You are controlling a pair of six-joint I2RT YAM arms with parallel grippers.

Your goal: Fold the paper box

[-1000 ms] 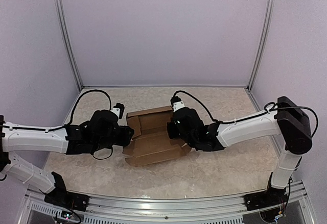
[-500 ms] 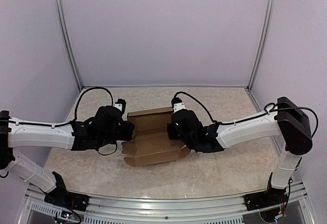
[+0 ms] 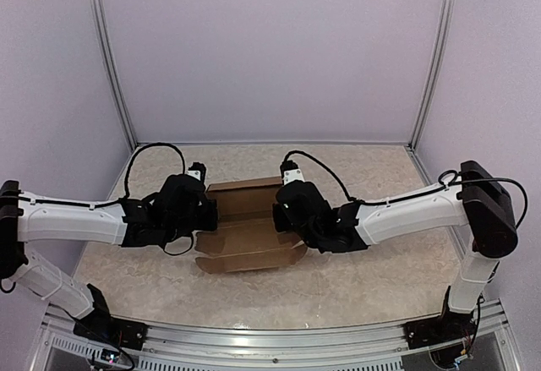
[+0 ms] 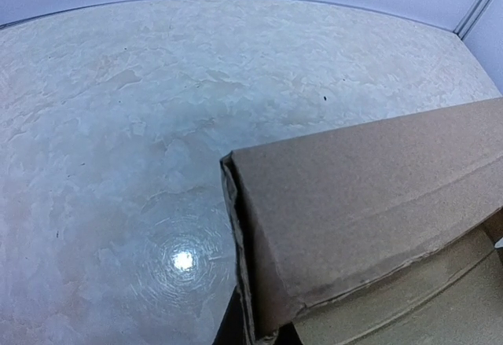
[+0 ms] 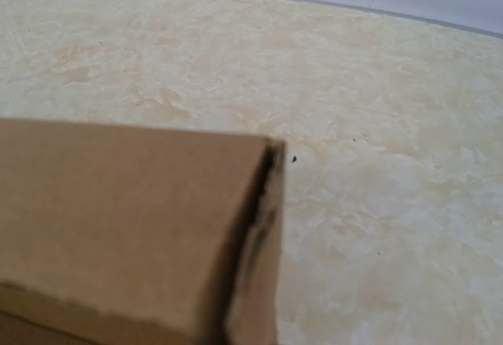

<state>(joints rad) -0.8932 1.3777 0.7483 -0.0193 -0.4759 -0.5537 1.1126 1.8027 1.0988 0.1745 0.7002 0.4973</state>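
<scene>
Left claw (image 3: 209, 216) and right claw (image 3: 279, 215) are pinching shut on opposite ends of the paper box (image 3: 247, 248) (its long axis running side to side), lying between them on the worktop (image 3: 372, 282).

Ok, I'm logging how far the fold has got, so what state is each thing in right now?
paper box: partly folded, far wall raised, near panel and flaps lying open, not closed.
left gripper: shut at the box's left end; whether it pinches cardboard cannot be told.
right gripper: shut at the box's right end; grip on cardboard also unclear.
</scene>
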